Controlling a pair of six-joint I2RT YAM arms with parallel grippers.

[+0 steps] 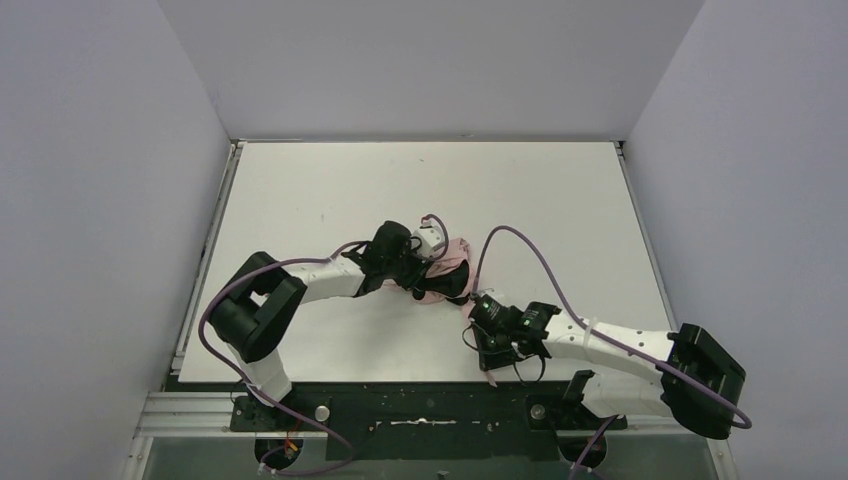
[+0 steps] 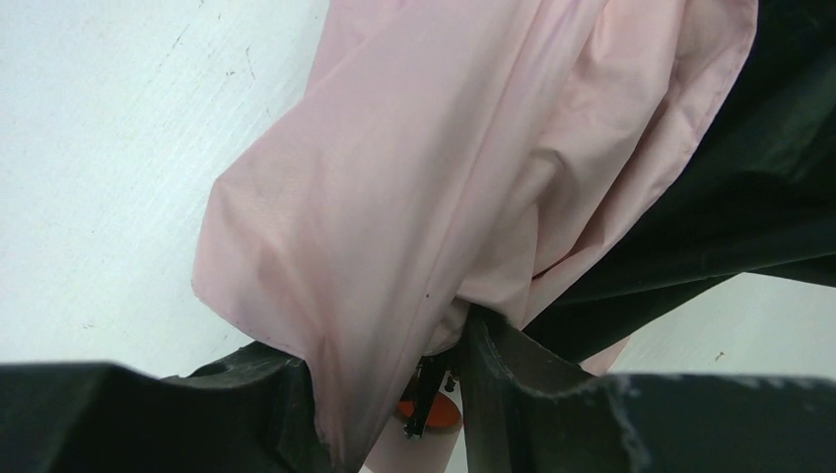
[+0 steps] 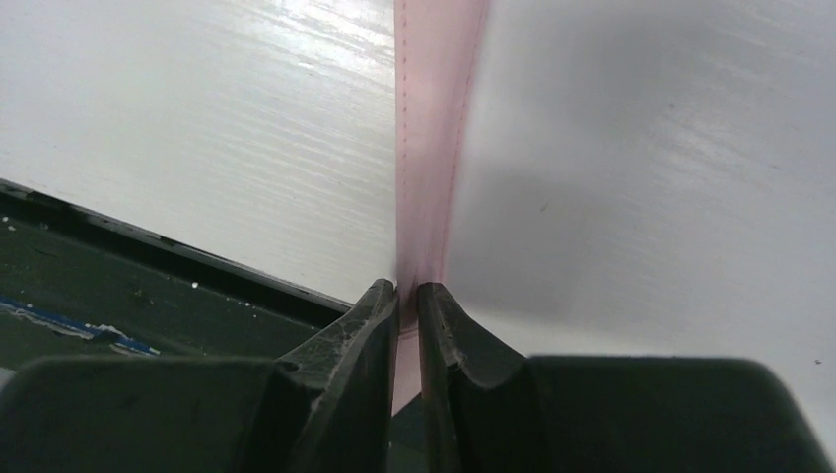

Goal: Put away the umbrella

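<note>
- The umbrella point(image 1: 447, 262) lies as a crumpled pink-and-black bundle on the white worktop point(image 1: 330, 190). It sits roughly midway between left and right, somewhat nearer the near edge than the far one.
- The left arm point(image 1: 320, 285) reaches in from the left, and its wrist is right against the bundle.
- The left jaws are closed on a fold of the pale pink canopy point(image 2: 424, 177). In the left wrist view the cloth is squeezed between the two dark fingers point(image 2: 513, 365) and billows out above them.
- On the right of that view, the canopy's black inner side point(image 2: 769, 168) shows just beside the pink.
- A small orange part point(image 2: 439, 416) shows low down behind the pinched cloth, but I cannot tell what it is.
- The right arm point(image 1: 610, 345) comes in from the right, with its wrist close to the near edge, just near and right of the bundle.
- The right jaws are closed on the pink strap point(image 3: 429, 148), a flat stitched band. It runs straight away from the fingers point(image 3: 360, 330) across the worktop.
- In the top view, a short pink end point(image 1: 491, 380) pokes out on the near side of the right wrist.
- A dark rail point(image 3: 118, 286) borders the worktop's near edge.
</note>
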